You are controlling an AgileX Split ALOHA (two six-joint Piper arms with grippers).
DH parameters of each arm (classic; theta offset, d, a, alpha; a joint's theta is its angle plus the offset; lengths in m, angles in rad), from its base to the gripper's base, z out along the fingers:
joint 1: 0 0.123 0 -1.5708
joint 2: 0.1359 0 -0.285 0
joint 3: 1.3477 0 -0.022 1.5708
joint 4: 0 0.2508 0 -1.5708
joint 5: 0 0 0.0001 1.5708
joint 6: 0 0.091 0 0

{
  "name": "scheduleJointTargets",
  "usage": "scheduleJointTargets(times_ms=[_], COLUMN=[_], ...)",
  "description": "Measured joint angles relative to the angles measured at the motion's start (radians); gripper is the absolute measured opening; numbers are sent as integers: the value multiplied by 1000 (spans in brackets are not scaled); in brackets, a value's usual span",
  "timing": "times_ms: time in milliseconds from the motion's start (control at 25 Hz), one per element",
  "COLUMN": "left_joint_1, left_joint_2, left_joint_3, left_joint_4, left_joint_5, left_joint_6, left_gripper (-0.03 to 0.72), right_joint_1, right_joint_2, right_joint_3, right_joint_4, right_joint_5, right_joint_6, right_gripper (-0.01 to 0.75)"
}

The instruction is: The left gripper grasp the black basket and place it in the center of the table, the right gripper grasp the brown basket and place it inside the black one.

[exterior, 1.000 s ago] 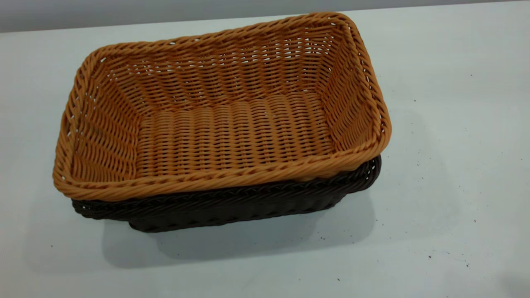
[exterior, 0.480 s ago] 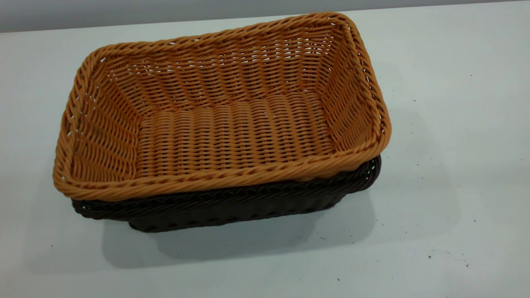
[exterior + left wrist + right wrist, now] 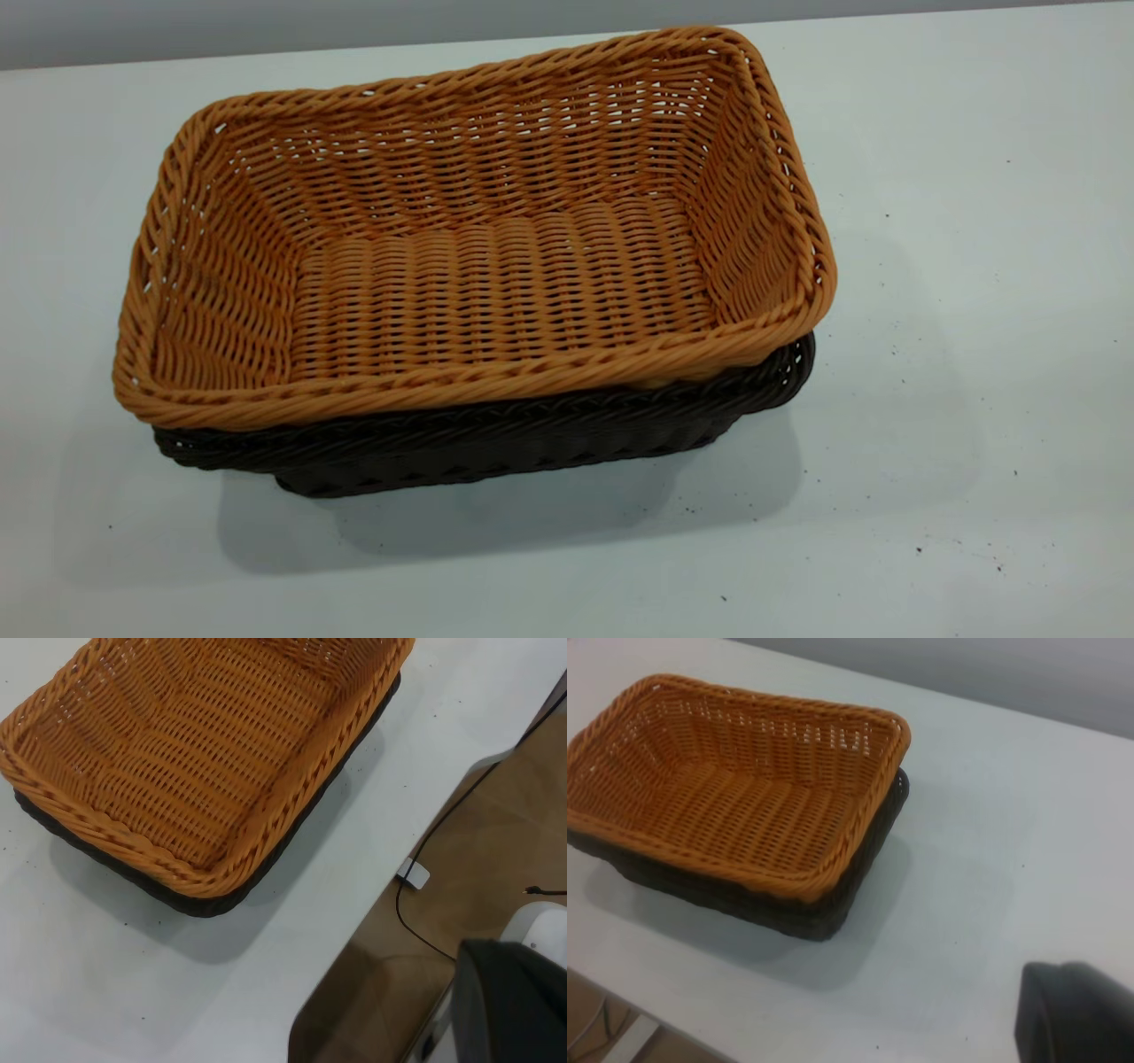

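The brown basket [image 3: 496, 292] sits nested inside the black basket [image 3: 496, 443] on the white table [image 3: 974, 354], slightly left of the middle of the exterior view. Only the black basket's rim and near wall show beneath it. Neither gripper appears in the exterior view. The left wrist view looks down on the brown basket [image 3: 204, 753] and the black basket [image 3: 204, 904] from well off to the side, with only a dark part of my left gripper [image 3: 514, 1001] in its corner. In the right wrist view the brown basket [image 3: 726, 806] and black basket [image 3: 788, 908] lie apart from a dark part of my right gripper [image 3: 1076, 1014].
The table edge [image 3: 354, 930] runs close to the baskets on the left arm's side, with brown floor, a black cable [image 3: 425, 930] and a small white block [image 3: 413, 873] beyond it. A grey wall [image 3: 354, 22] stands behind the table.
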Motion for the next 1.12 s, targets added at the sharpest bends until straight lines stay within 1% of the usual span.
scheduleJointTargets(times_ms=[240,440,600,800,960,1120], left_joint_1=[0,0,0,0,0,0], left_joint_2=[0,0,-16,-20,-20,-20], left_joint_3=[-2,2,50,125,175,204], left_joint_4=[0,0,-2,-54,-54,-54], left_joint_5=[0,0,0,-81,-150,-158], left_joint_6=[0,-4,-19,-21,-7,2], left_gripper=[-1,-1,-1,-1,-1,-1], right_joint_1=[0,0,0,0,0,0], right_joint_2=[0,2,2,2,2,2], right_joint_3=[0,0,0,0,0,0], right_joint_4=[-28,-27,-27,-27,-27,-27], right_joint_5=[46,44,43,42,42,42], right_joint_6=[26,29,38,47,48,48], right_gripper=[0,0,0,0,0,0])
